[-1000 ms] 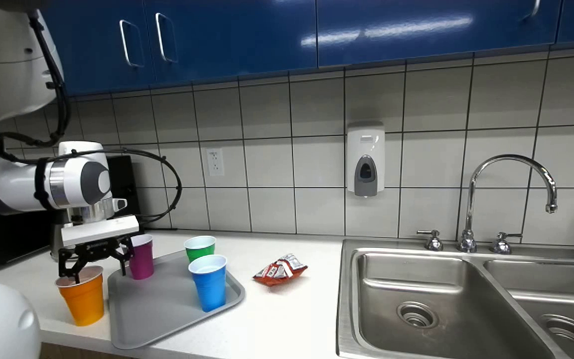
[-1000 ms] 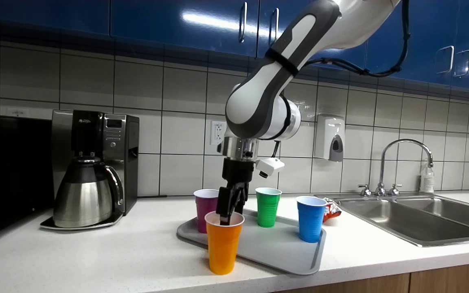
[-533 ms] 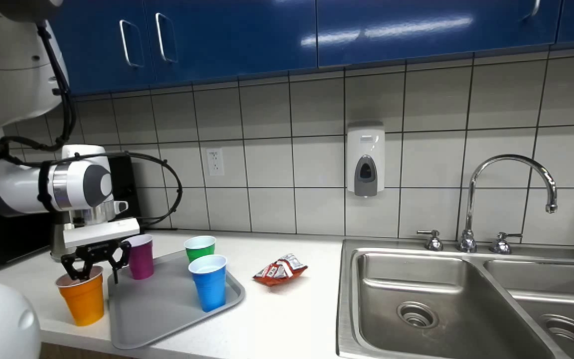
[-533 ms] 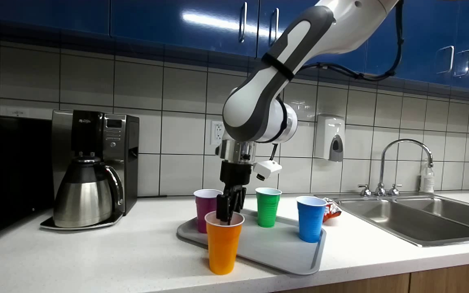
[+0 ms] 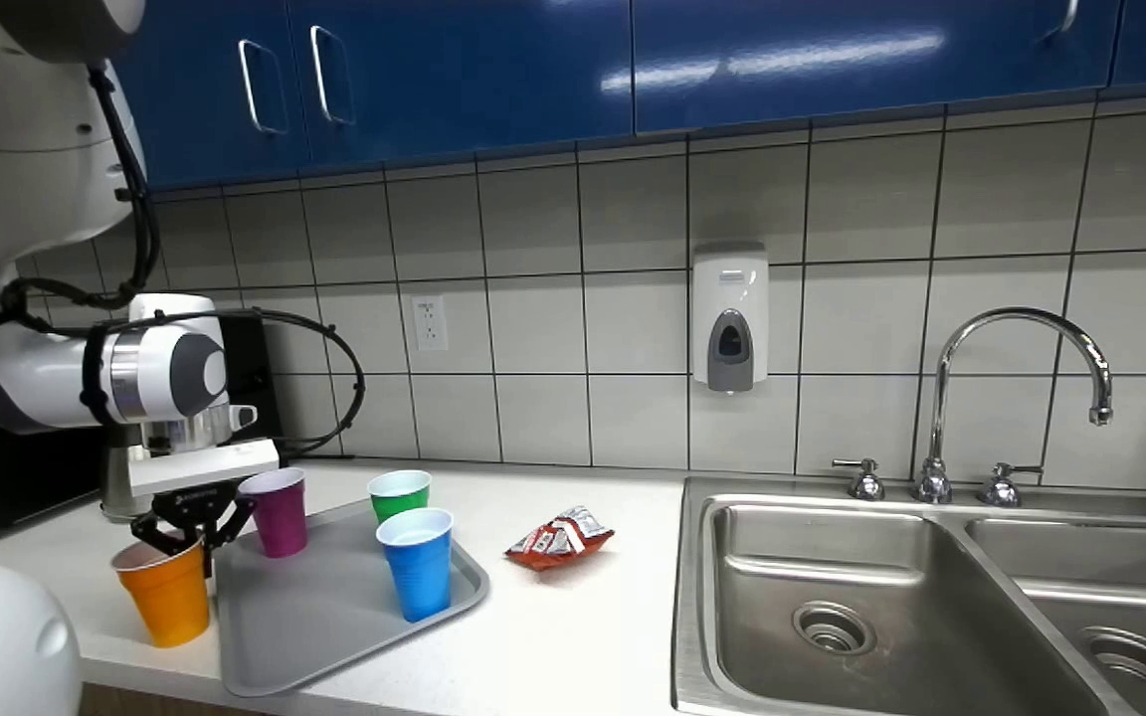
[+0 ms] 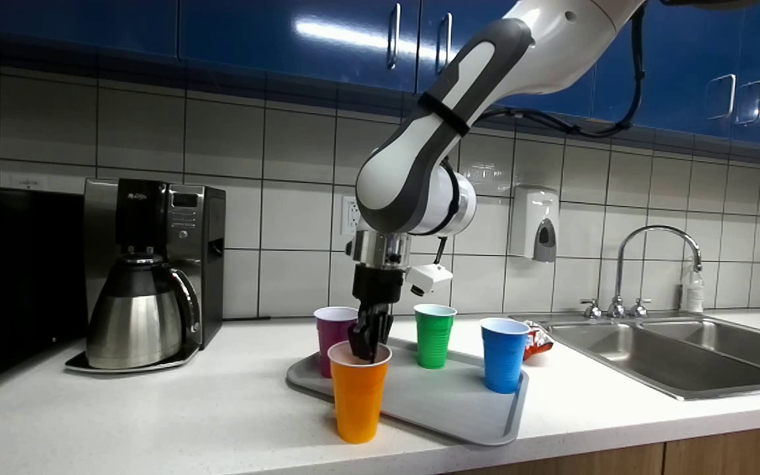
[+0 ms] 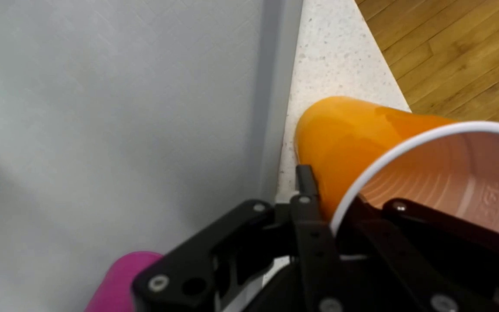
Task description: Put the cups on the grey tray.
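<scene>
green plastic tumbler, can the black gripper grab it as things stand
Probably not: the black gripper looks clamped on the wall of the orange plastic tumbler and would need to release that before taking the green plastic tumbler.

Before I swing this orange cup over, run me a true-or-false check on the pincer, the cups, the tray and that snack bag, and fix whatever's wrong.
1. The pincer pinches the wall of the orange tumbler from inside and outside. True.
2. The blue tumbler, green tumbler and purple tumbler stand on the grey tray. True.
3. The orange tumbler is within the rim of the grey tray. False: it is outside the rim, beside the grey tray.
4. The green tumbler is upside down. False: its open mouth faces up.
5. A snack bag lies on the countertop between the grey tray and the steel sink. True.
6. The purple tumbler stands nearest the steel sink. False: the blue tumbler does.
</scene>
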`<state>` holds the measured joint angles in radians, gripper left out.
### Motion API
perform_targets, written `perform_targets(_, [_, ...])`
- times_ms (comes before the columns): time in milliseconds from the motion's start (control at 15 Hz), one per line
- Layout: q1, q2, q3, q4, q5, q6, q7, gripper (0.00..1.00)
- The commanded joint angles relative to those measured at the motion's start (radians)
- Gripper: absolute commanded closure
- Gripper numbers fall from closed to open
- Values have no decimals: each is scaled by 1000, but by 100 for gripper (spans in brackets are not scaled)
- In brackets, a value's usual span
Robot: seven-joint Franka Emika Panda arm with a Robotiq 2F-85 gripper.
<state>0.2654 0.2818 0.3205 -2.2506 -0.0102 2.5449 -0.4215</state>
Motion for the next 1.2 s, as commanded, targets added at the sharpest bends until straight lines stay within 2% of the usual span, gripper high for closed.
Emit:
perform_targets(0, [-27, 20, 29, 42, 37, -46, -32, 99])
perform_targets(600, [-68, -4, 77, 62, 166, -70, -131, 99])
perform_targets(1133, [-131, -27, 34, 104, 214, -55, -129, 99])
